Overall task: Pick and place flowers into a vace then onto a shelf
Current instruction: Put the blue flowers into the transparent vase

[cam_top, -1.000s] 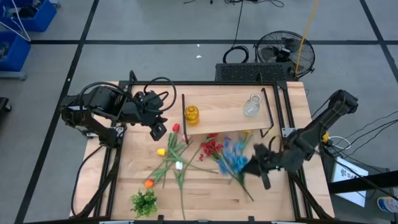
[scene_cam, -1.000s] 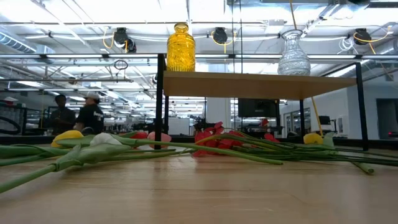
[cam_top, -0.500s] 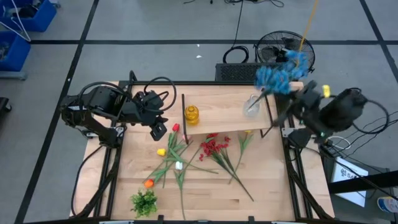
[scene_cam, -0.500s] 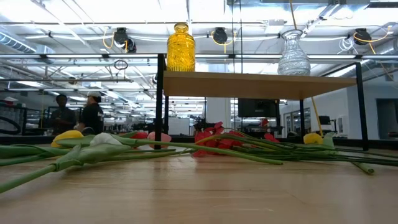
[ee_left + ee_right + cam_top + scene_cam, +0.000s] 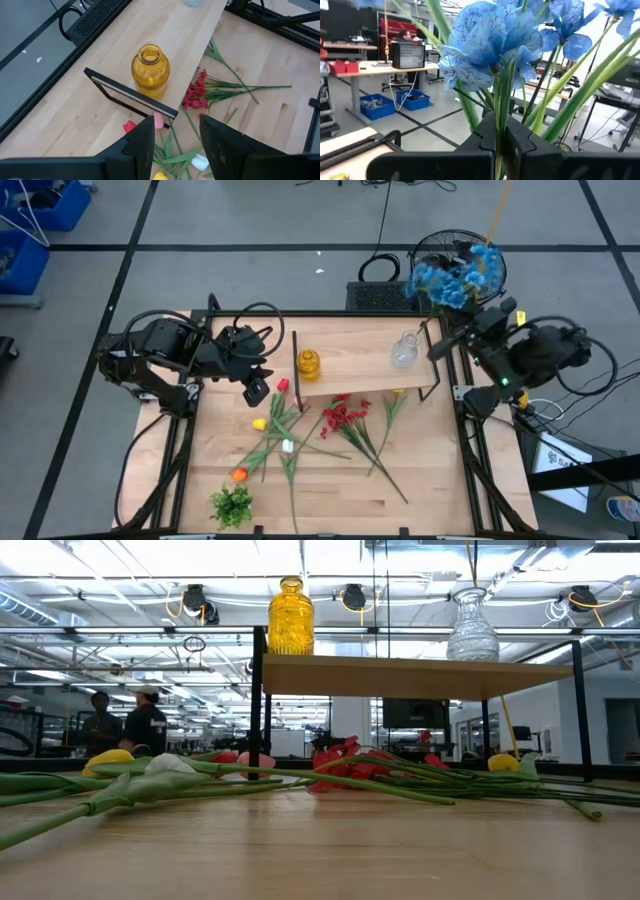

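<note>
Both end effectors differ: right (image 5: 500,142) clamps blue blossoms (image 5: 450,278), left (image 5: 175,145) stands parted.

Pale, matt wood-grain tabletop (image 5: 330,480), narrow light-wood shelf plank (image 5: 350,365) on thin black metal legs, glossy ribbed amber glass vase (image 5: 150,70), clear textured glass vase (image 5: 471,628), veined cloth-like blue blossoms (image 5: 492,37) on smooth plastic-looking green stems, matt black gripper fingers (image 5: 142,145)

Two vases (image 5: 309,364) (image 5: 404,350) on the shelf (image 5: 362,364), toward twelve o'clock. Loose flowers (image 5: 300,430) on the table (image 5: 330,500) at six o'clock of it; leafy clump (image 5: 232,504) near seven o'clock.
</note>
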Tool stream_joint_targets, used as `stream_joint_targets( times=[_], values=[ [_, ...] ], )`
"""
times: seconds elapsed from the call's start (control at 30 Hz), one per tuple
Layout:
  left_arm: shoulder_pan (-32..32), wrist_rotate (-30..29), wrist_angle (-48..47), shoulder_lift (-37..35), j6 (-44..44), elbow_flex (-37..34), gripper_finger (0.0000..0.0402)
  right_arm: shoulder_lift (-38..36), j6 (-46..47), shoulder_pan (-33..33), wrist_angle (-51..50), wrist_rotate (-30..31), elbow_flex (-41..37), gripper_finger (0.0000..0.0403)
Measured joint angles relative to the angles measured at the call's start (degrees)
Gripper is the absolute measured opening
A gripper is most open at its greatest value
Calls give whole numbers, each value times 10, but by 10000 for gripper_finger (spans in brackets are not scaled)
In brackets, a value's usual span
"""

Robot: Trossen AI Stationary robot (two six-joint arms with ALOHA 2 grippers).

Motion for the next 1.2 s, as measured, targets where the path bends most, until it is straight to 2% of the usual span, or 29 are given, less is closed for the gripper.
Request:
stream_joint_targets(
  times=[0.27,0.47,0.63,0.87,1.2],
  values=[
    [0,0,0,0,1,0,161,12,77,-22,-16,1,-46,0],
    [0,0,0,0,2,0,161,12,85,-31,-15,29,-75,5],
    [0,0,-1,0,17,0,161,12,123,-31,-16,28,-97,21],
    [0,3,-2,0,17,0,161,12,123,-31,-15,28,-119,46],
    [0,17,-31,0,-38,0,161,12,123,-30,-15,42,-123,97]
  ],
)
